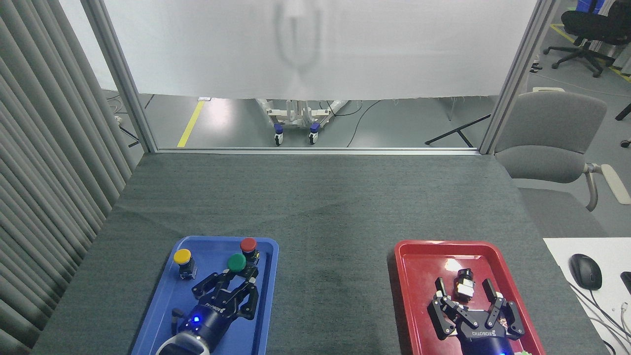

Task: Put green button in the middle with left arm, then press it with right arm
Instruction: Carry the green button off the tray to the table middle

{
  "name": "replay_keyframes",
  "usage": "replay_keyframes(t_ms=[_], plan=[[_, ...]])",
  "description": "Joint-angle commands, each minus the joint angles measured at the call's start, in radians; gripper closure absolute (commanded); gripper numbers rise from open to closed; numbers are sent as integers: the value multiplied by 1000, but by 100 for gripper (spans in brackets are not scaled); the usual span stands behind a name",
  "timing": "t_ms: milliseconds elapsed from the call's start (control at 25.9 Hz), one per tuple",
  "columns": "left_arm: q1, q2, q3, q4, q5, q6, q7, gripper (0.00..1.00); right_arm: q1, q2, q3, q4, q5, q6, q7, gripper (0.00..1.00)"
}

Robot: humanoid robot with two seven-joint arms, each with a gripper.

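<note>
Both grippers, left (236, 282) and right (465, 297), are built of black jointed fingers, marked with white "ROBOTIQ" lettering and lit blue at the wrist.

Left arm enters from bottom left, angled up and to the right; left tool (235, 277) has its black jointed fingers drawn in close around the green button (236, 262), blue light on at the wrist. Right arm enters from the bottom edge at right, pointing straight ahead; right tool (465, 291) has its fingers spread wide apart, nothing gripped, ROBOTIQ lettering visible on the body.
</note>
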Motion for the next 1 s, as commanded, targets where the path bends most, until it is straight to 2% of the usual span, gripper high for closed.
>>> replay_keyframes(t_ms=[0, 116, 270, 541, 734, 888, 927, 966], plan=[[-80, -13, -171, 0, 0, -33, -14, 100, 9, -18, 4, 1, -6, 4, -5, 0], [-155, -48, -299, 129, -1, -28, -14, 100, 16, -21, 5, 5, 0, -4, -5, 0], [-195, -130, -335, 273, -6, -28, -2, 100, 30, -25, 5, 8, 0, -4, -6, 0], [-197, -153, -359, 333, -4, 4, -1, 100, 38, -18, -4, 8, 3, -82, -5, 0], [-197, -159, -442, 378, -4, 79, 1, 100, 39, -16, -7, 8, 15, -58, -5, 0], [-197, -159, -459, 381, -1, 88, 1, 100, 38, -16, -5, 10, 48, -25, -5, 0], [-197, -159, -459, 385, -1, 90, 1, 91, 38, -15, -4, 10, 48, -25, -5, 0], [-197, -159, -459, 396, -1, 90, 1, 69, 38, -15, -4, 10, 48, -27, -5, 0]])
